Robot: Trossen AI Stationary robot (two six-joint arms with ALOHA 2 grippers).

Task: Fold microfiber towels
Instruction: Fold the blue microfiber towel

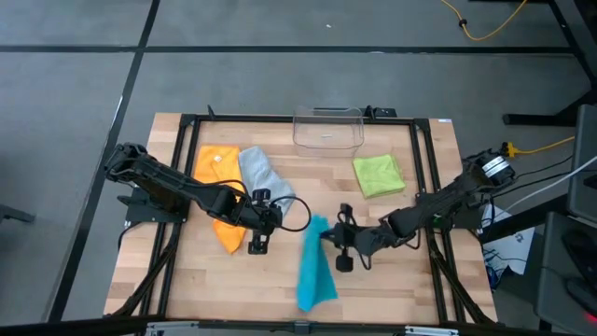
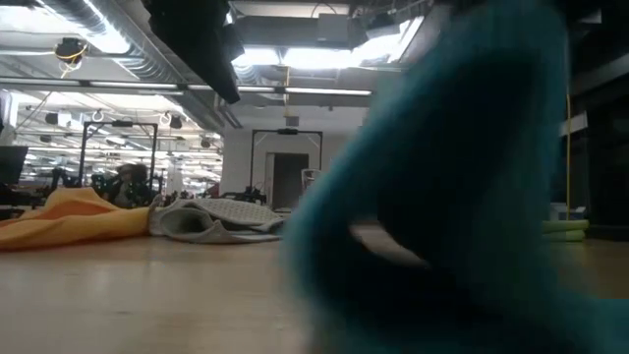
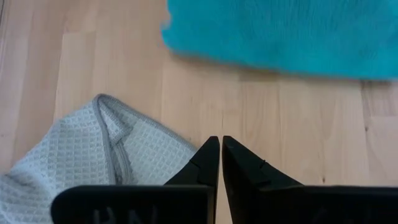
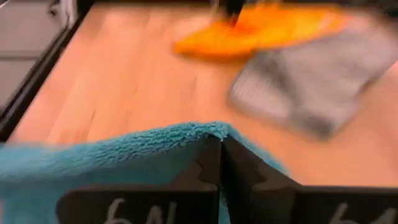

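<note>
A teal blue towel (image 1: 312,266) stretches from the table's middle toward its near edge; it fills about the right half of the low view (image 2: 462,197). My right gripper (image 1: 334,239) is shut on its far end. An orange towel (image 1: 215,173) and a light grey towel (image 1: 264,177) lie crumpled side by side at the left. A lime green towel (image 1: 379,175) lies folded flat at the far right. My left gripper (image 1: 258,245), shut and holding nothing, hovers over bare wood just near of the grey towel (image 3: 81,162). My right gripper pinches the teal towel's raised edge (image 4: 202,132) between its two shut fingers, at the towel's far end. The fingers come slanting down from the table's right. That end is lifted, and the towel slopes down slack to its near end (image 1: 315,294) on the table.
A clear plastic bin (image 1: 328,128) stands at the table's far edge, in the middle. Black frame rails (image 1: 424,187) run along the table's sides. Bare wood lies open at the near left (image 1: 201,285) and near right (image 1: 401,285).
</note>
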